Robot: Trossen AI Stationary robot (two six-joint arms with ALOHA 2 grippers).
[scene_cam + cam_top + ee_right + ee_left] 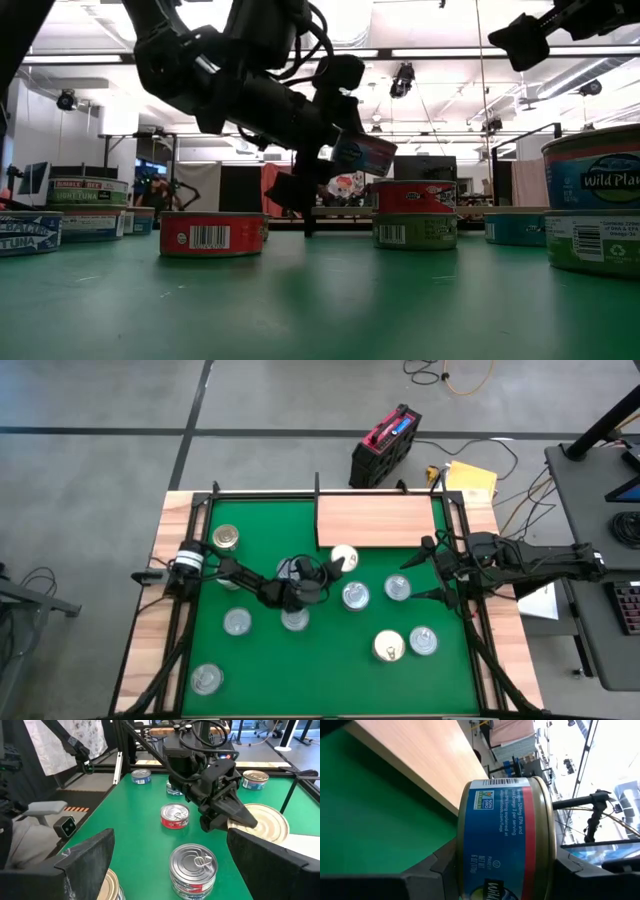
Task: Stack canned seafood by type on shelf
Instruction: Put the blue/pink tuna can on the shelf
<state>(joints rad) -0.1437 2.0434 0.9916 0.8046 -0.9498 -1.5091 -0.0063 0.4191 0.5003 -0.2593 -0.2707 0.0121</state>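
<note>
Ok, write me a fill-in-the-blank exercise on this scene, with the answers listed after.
1. The left end effector holds a can whose label is red and ____.
2. That can is held off the mat, near the edge of the pale wooden ____.
3. The right end effector waits with its fingers ____ over the green mat.
4. In the low view, the can right in front of the camera is ____.

Answers: blue; shelf; open; red

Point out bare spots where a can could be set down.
The shelf is entirely bare. Open mat lies between the shelf and the gold-lidded can. Mid-mat is crowded: cans cluster around the left gripper, which holds a can.
</note>
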